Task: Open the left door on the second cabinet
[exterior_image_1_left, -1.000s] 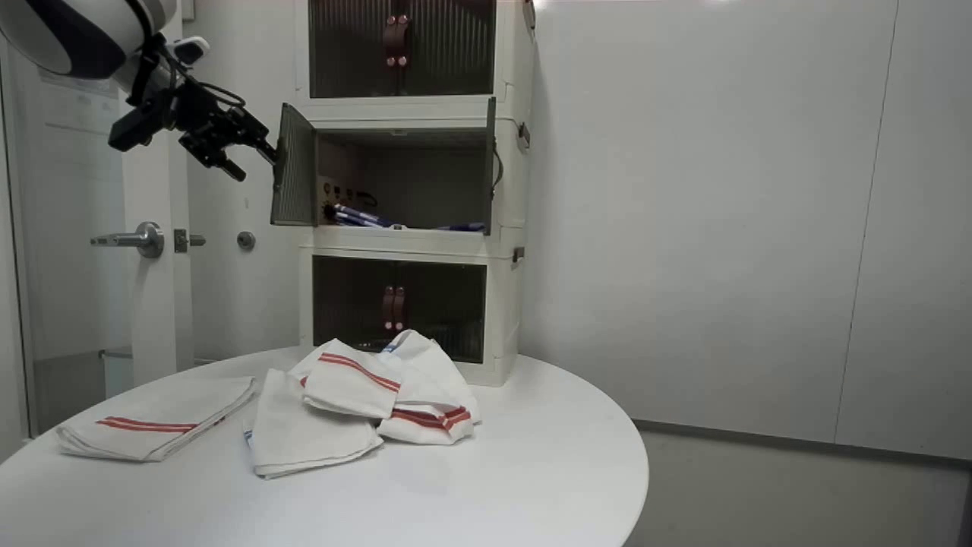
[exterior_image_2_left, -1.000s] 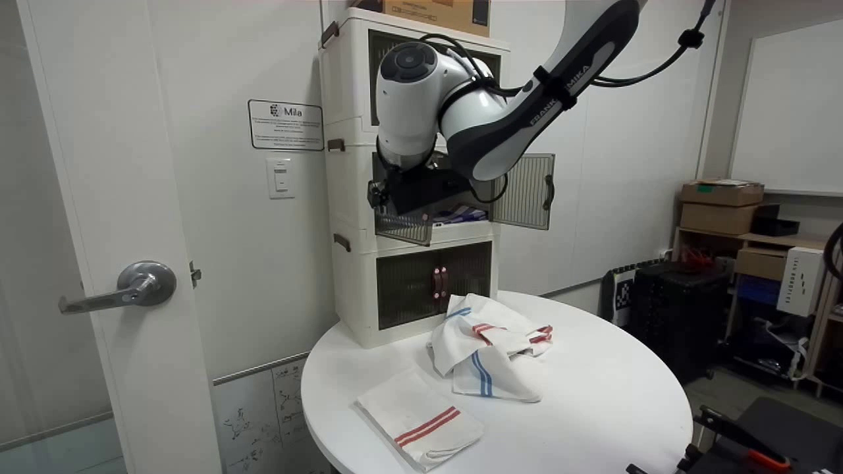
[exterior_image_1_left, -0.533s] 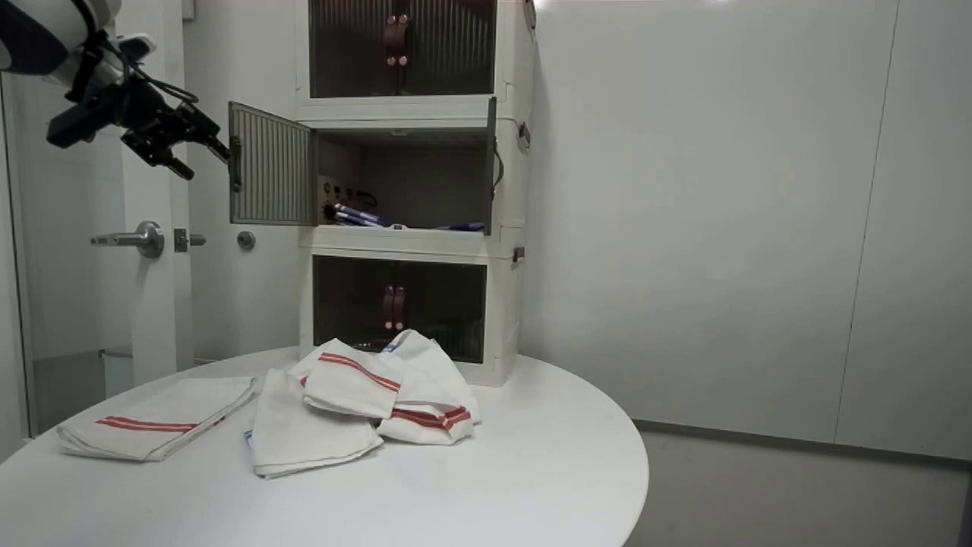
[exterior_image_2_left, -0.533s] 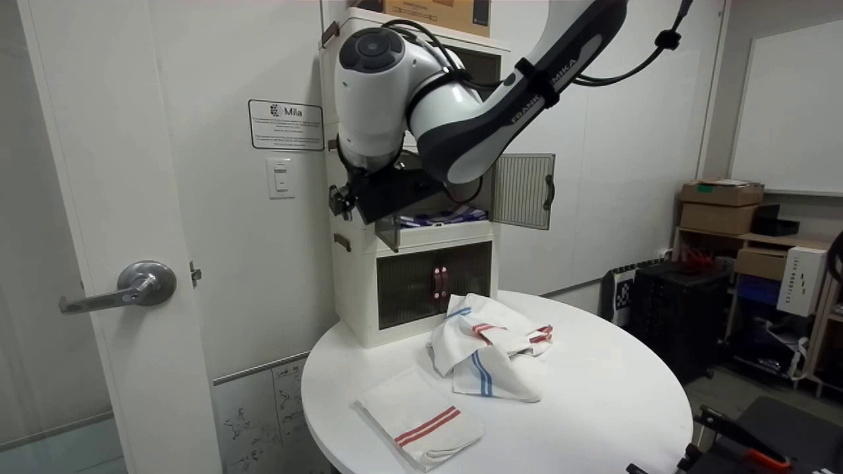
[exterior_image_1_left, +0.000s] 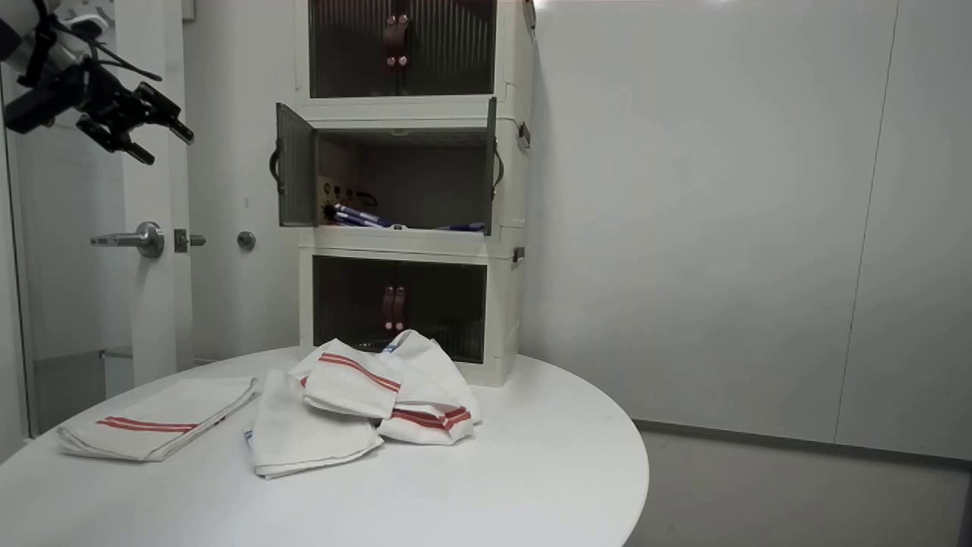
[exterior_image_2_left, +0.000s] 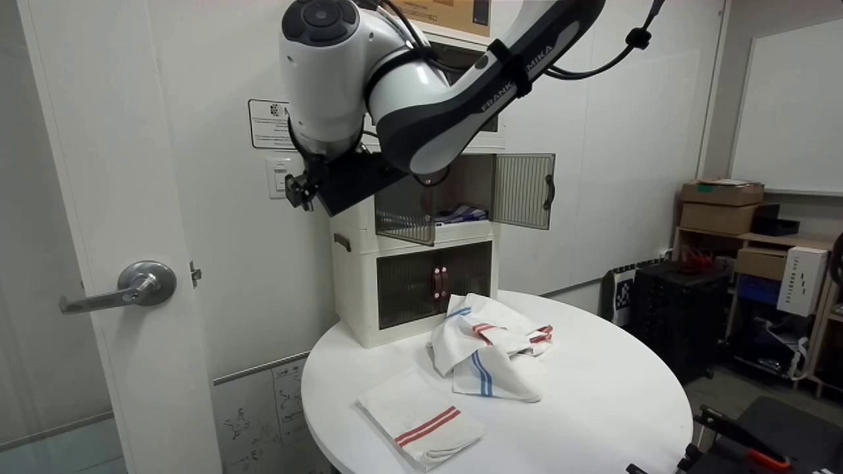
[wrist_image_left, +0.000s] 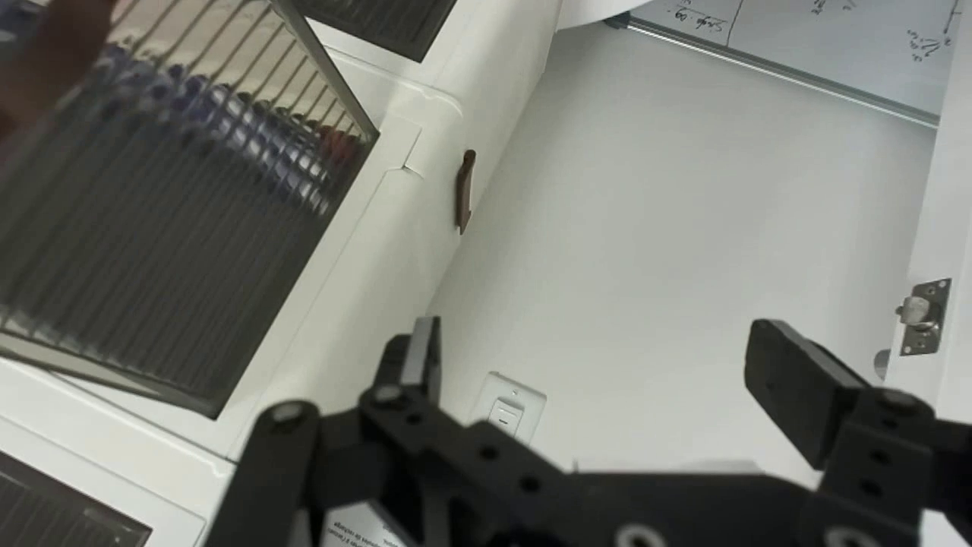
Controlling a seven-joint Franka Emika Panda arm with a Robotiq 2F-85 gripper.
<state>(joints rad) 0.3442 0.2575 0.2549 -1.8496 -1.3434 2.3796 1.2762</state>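
The second cabinet (exterior_image_1_left: pixel 425 238) is the white-framed middle unit of the stack, with low blue clutter inside. Its left door (exterior_image_1_left: pixel 296 169), a grey ribbed see-through panel, stands open and juts forward; its dark handle (exterior_image_1_left: pixel 274 167) is on the outer side. The left door also shows in an exterior view (exterior_image_2_left: pixel 406 220) and fills the upper left of the wrist view (wrist_image_left: pixel 182 228). My gripper (exterior_image_1_left: pixel 170 150) is open and empty, well apart from the door on its outer side. In the wrist view its fingers (wrist_image_left: pixel 596 342) are wide apart with only wall between them.
The right-hand door (exterior_image_2_left: pixel 524 191) also stands open. Similar units with shut doors sit above (exterior_image_1_left: pixel 402 49) and below (exterior_image_1_left: pixel 399 308). White striped towels (exterior_image_1_left: pixel 342 403) lie on the round table (exterior_image_1_left: pixel 547 456). A room door with a lever handle (exterior_image_2_left: pixel 141 286) is near the gripper's side.
The left door swung wider open while the gripper was at its edge, then swung partly back. My gripper has moved away from the door, outward past the cabinet's left side.
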